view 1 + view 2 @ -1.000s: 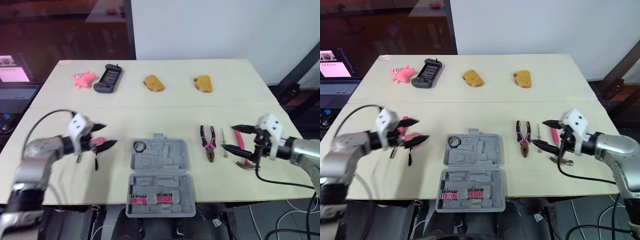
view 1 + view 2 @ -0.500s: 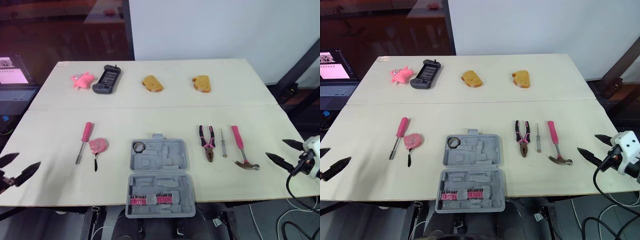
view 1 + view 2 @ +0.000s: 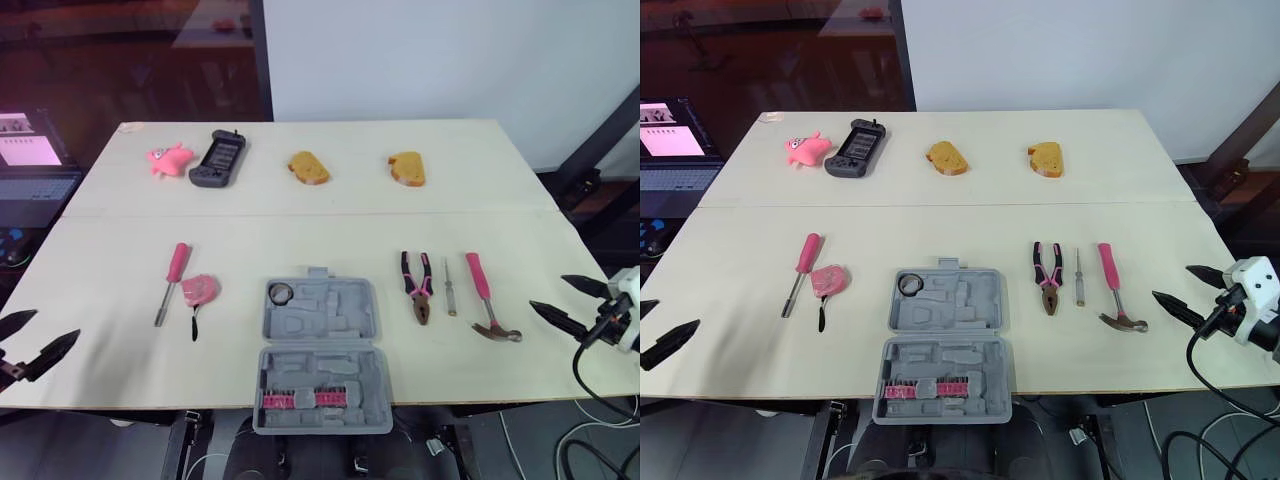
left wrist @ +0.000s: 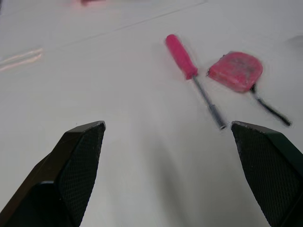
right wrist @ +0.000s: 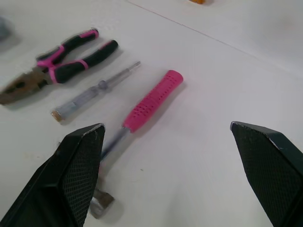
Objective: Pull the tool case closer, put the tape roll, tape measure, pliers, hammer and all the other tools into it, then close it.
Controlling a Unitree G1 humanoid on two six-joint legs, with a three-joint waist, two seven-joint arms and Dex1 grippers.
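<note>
The grey tool case (image 3: 345, 330) lies open at the table's near middle, with a tape roll (image 3: 280, 293) in its far-left corner and a pink bit strip (image 3: 300, 401) in its near half. Left of it lie a pink screwdriver (image 3: 172, 280) and a pink tape measure (image 3: 200, 290). To its right are pliers (image 3: 417, 285), a thin tester screwdriver (image 3: 450, 285) and a pink-handled hammer (image 3: 488, 308). My left gripper (image 3: 56, 325) hangs open at the table's left near edge. Beyond the hammer, at the right edge, my right gripper (image 3: 547, 291) is open and holds nothing.
Along the far side of the table sit a pink toy (image 3: 167, 158), a dark handheld device (image 3: 217, 158) and two bread pieces (image 3: 308, 167) (image 3: 407, 167). A laptop (image 3: 30, 165) stands off the table's left. Black frame bars rise at the right.
Both grippers have pulled back from over the tools to the table's left and right edges, still open. They are moving now. No tool has shifted.
</note>
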